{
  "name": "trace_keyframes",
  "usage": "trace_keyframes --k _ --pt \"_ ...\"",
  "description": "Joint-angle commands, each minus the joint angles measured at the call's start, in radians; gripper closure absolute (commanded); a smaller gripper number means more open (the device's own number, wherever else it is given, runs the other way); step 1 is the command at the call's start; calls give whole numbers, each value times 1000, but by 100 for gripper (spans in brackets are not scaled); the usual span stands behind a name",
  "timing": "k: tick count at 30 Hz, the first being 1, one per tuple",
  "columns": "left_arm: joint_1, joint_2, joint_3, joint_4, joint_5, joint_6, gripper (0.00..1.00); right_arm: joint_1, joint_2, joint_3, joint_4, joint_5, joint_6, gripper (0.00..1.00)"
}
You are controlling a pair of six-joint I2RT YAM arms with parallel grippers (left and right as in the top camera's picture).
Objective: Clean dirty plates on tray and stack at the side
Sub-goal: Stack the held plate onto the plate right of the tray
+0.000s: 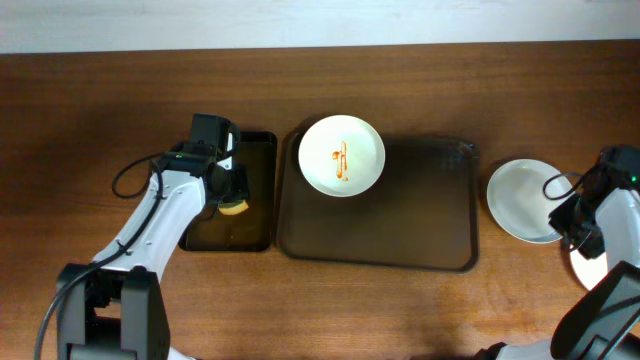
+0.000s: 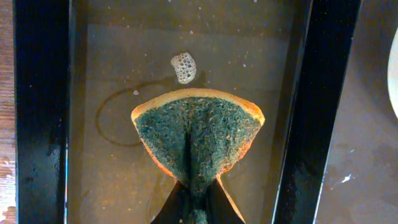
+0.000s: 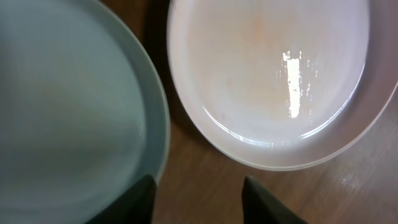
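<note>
A white plate (image 1: 342, 155) with an orange-red sauce squiggle sits at the far-left corner of the dark brown tray (image 1: 420, 225). A faintly bluish plain plate (image 1: 520, 200) lies on the table to the right of the tray. A third white plate (image 1: 592, 268) lies nearer, partly under my right arm. My right gripper (image 1: 568, 215) is open and empty above the wood between these two plates, the bluish one (image 3: 62, 112) and the white one (image 3: 273, 81); it also shows in the right wrist view (image 3: 202, 196). My left gripper (image 2: 198, 190) is shut on a green-and-orange sponge (image 2: 196, 124).
The sponge hangs over a narrow black tray (image 1: 262, 150) holding soapy water, left of the brown tray. A blob of foam (image 2: 183, 67) floats in it. The brown tray's edge (image 2: 367, 155) shows to the right in the left wrist view.
</note>
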Motion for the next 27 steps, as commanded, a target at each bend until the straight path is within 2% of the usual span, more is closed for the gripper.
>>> trace_keyframes --k 1,6,9,14,18,19,20,23,25,27 --pt "3 2 -4 -2 -3 17 100 -59 4 -38 19 -74 2 42" --pt "3 2 -4 -1 -3 17 100 -179 6 -75 67 -94 -78 41" --pt "3 2 -4 -1 -3 17 100 -177 21 -116 123 -97 -132 41" --pt "3 2 -4 0 -3 17 100 -177 89 -131 172 -98 -134 31" --pt "3 2 -4 -1 -3 17 100 -177 156 -131 179 -98 -134 31" --pt "3 2 -4 0 -3 17 100 -177 160 -131 175 -102 -133 37" --pt "3 2 -4 0 -3 17 100 -177 161 -131 172 -108 -133 47" --pt "3 2 -4 -1 -3 17 100 -177 161 -131 170 -124 -133 63" --pt "3 2 -4 -1 -3 17 100 -177 161 -131 167 -124 -133 77" --pt "3 2 -4 -1 -3 17 100 -177 161 -131 168 -129 -133 81"
